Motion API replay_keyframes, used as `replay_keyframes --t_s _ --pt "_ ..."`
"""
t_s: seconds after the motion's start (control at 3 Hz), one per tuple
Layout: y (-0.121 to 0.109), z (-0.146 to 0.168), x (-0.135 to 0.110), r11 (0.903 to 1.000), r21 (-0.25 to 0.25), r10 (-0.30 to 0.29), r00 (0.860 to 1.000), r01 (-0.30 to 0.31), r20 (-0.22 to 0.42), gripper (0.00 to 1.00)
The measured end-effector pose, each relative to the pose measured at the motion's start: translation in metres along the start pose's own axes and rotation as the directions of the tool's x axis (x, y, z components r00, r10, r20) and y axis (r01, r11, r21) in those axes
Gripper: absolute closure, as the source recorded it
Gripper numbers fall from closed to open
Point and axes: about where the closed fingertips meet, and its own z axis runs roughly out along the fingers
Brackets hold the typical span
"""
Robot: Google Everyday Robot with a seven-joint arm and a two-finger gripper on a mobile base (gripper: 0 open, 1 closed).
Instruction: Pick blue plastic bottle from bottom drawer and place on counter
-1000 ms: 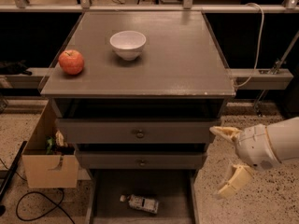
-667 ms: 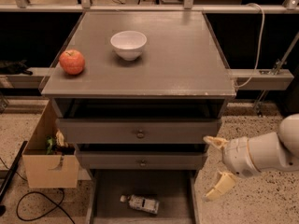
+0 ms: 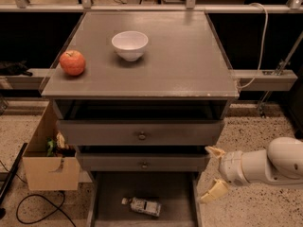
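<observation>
The small clear plastic bottle with a white cap point(image 3: 143, 205) lies on its side on the floor of the wide grey bottom drawer point(image 3: 161, 187), cap to the left. It looks light, thin-walled and smooth, so it may roll or dent. The labelled middle seems the best hold. The white 2-finger gripper point(image 3: 213, 172) hangs spread and empty just right of the drawer.

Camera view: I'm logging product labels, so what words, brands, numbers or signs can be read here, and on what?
Label of the blue plastic bottle in the bottom drawer: dark print, too blurred to read.
On the cardboard box: no readable text.
On the gripper, open, right of the drawer: no markings seen.
</observation>
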Motion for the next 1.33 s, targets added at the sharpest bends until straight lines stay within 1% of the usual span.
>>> replay_keyframes --t_s 0.33,0.67,1.0,1.33 --pt "0.000 0.000 0.000 1.0000 0.000 0.000 1.000 0.000 0.000 0.00" --pt "0.004 0.038 0.026 0.9953 0.006 0.097 0.995 -0.097 0.038 0.00" --pt "0.020 0.106 0.085 0.9590 0.026 0.279 0.956 -0.282 0.090 0.00" --pt "0.034 0.133 0.108 0.9351 0.027 0.348 0.931 -0.353 0.110 0.00"
